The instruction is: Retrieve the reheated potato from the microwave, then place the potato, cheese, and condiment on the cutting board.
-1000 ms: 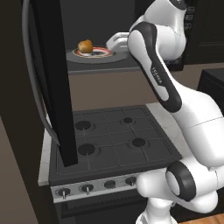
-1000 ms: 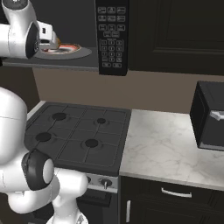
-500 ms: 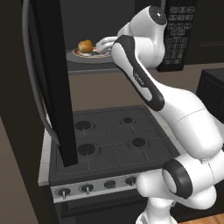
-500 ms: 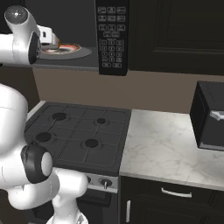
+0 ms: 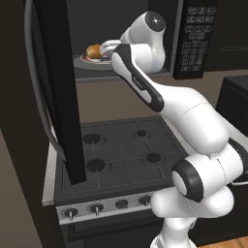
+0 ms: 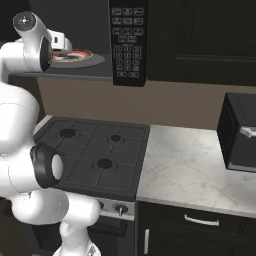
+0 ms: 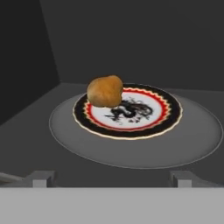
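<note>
1. Inside the microwave (image 5: 121, 29), door swung wide open: the potato (image 7: 105, 91) sits on the left part of a patterned plate (image 7: 168, 109), which rests on the grey turntable (image 7: 197, 131).
2. Gripper (image 7: 113, 178) is at the cavity mouth, facing the plate, fingers spread wide apart, nothing between them. Potato is ahead of the tips, not touching.
3. Step in hand, as I read it: final approach to grasp the potato.
4. Potato is off-centre in the hand view, left of the gripper midline. Shift toward it before advancing so it lands between the fingers, not against one.
5. Come in low enough to catch the potato at its widest, but keep the tips off the plate rim; a nudge would slide plate and potato together.
6. Lumpy, mottled skin: could roll or squirt out. Close slowly, centred.
7. Lift slightly before pulling back, to clear the plate and the cavity's lower lip above the stove (image 5: 121, 155).
</note>
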Robot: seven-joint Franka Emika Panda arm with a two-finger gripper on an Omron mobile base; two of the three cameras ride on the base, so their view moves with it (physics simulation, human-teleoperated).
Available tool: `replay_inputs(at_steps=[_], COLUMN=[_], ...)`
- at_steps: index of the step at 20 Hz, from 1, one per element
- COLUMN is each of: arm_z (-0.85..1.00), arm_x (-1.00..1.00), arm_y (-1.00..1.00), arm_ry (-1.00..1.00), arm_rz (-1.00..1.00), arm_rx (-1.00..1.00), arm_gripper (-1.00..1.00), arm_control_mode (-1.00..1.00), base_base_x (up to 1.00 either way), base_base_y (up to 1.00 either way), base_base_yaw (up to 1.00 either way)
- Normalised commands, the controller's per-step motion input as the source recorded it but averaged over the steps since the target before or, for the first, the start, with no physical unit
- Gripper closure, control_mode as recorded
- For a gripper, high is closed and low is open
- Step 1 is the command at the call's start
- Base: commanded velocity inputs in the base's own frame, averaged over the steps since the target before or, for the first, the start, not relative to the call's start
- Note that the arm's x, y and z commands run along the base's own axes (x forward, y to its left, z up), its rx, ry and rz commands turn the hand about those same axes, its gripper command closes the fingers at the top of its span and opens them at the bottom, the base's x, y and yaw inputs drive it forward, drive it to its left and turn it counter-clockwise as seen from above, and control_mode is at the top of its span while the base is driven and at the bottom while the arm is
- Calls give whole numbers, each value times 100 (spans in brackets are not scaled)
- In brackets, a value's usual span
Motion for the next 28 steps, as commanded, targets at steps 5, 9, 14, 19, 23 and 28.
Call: replay_inputs(at_steps=[5, 9, 14, 19, 23, 28], arm_z=[0, 0, 0, 0, 0, -1], arm_x=[49, 40, 12, 13, 36, 22], arm_y=[17, 11, 19, 9, 1, 1], arm_ry=[0, 1, 2, 4, 1, 2], arm_rz=[-5, -3, 0, 0, 0, 0], arm_rx=[0, 0, 1, 2, 0, 0], arm_gripper=[-100, -100, -100, -100, -100, -100], arm_control_mode=[-100, -100, -100, -100, -100, -100], base_base_x=[0, 0, 0, 0, 0, 0], base_base_y=[0, 0, 0, 0, 0, 0], base_base_yaw=[0, 0, 0, 0, 0, 0])
